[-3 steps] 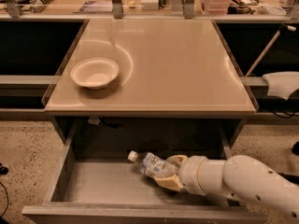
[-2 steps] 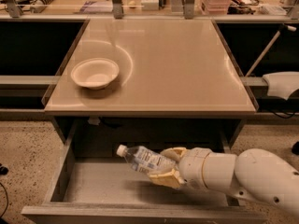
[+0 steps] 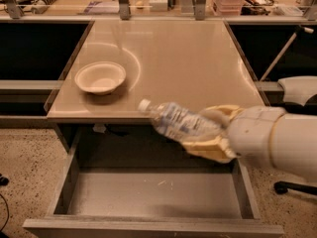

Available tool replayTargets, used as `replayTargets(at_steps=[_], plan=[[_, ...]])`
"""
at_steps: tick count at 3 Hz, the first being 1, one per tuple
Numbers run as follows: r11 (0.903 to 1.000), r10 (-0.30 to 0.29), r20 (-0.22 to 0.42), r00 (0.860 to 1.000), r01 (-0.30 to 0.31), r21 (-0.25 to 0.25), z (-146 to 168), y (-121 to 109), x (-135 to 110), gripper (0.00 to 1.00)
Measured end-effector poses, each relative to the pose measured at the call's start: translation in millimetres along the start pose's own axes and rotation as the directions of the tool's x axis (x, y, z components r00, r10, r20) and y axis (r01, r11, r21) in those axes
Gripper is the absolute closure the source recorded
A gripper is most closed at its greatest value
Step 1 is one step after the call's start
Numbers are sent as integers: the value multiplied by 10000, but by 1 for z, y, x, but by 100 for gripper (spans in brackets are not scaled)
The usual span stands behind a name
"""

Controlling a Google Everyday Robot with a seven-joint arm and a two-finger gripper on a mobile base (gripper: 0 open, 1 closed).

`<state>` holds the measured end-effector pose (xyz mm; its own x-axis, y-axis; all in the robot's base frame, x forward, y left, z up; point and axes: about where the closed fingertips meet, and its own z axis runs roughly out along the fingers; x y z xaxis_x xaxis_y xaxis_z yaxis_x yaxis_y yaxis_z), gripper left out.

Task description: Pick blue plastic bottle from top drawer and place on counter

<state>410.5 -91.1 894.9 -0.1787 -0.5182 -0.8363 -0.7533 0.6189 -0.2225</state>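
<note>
Gripper (image 3: 212,131) of the one-armed robot, reaching in from the right on a bulky white arm (image 3: 277,139), is clamped around the blue plastic bottle (image 3: 179,122), its tan fingers (image 3: 210,150) closed over and under the bottle's base end. The bottle is held in the air, tilted, with its white cap (image 3: 144,104) pointing up and to the left; in the camera view the cap overlaps the front edge of the counter (image 3: 188,58), while the body hangs over the back of the top drawer (image 3: 148,192). Whether the bottle sits above the counter's edge or just in front of it cannot be told from this angle. The drawer stands pulled fully out beneath the counter, its flat grey floor and low side walls in view, the plain front panel nearest the camera. On the counter, a pale round bowl (image 3: 100,77) rests upright near the front-left corner, well apart from the bottle. Dark side shelves (image 3: 34,48) flank the glossy beige top, and speckled flooring (image 3: 25,157) shows at lower left.
</note>
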Motion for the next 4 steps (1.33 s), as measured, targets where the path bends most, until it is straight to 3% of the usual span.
replayTargets(at_steps=[1, 2, 3, 4], plan=[[9992, -26, 99, 9999, 22, 399, -13, -15, -13, 100], [9992, -30, 84, 10000, 27, 387, -12, -15, -13, 100], [9980, -195, -110, 9997, 202, 597, 1, -33, -13, 100], [9728, 30, -216, 9998, 21, 2315, 1, -117, -7, 100]])
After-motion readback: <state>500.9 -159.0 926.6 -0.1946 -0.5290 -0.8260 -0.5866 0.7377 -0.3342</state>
